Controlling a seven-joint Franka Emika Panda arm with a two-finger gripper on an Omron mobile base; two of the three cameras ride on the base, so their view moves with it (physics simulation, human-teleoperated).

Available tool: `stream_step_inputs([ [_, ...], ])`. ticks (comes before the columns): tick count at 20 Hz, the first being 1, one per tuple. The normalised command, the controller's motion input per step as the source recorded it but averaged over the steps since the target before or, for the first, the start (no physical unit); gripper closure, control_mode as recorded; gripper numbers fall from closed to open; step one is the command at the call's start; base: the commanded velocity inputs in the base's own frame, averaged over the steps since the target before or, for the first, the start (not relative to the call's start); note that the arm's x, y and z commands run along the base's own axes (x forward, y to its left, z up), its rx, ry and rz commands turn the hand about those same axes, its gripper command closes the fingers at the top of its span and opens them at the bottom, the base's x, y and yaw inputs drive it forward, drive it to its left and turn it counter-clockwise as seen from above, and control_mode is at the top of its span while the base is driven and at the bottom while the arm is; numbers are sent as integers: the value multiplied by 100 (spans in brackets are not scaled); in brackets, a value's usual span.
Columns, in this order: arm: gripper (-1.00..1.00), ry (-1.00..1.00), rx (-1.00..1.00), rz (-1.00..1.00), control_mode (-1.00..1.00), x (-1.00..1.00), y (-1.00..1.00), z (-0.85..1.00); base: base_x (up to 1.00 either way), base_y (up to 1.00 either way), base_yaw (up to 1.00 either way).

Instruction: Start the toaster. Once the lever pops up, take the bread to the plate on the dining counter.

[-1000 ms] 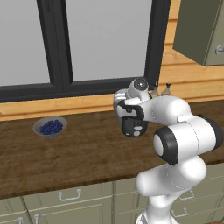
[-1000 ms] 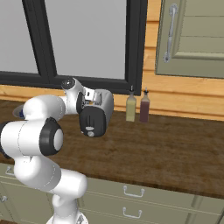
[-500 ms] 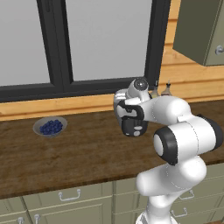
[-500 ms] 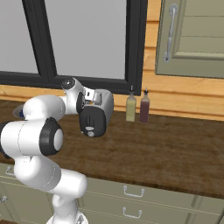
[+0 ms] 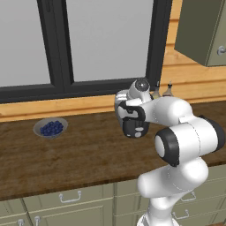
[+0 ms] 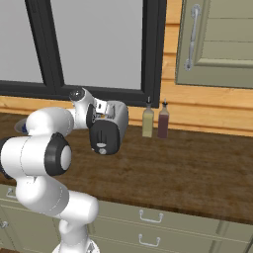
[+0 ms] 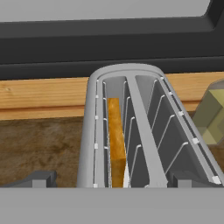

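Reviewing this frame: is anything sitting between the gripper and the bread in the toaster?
Nothing visible blocks it. In the hand view the bread stands edge-up in the left slot of the toaster, open from above, wire guides flanking it. The gripper sits just short of the toaster.

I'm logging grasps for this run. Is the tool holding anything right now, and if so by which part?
Nothing is held. The tool sits open above the toaster, and the bread stands untouched in the left slot.
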Motion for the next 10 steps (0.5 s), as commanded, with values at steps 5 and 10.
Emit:
stream_step_inputs([
  [5, -100, 0, 0, 0, -100, 0, 0, 0, 0, 0, 0],
  [10, -100, 0, 0, 0, -100, 0, 0, 0, 0, 0, 0],
])
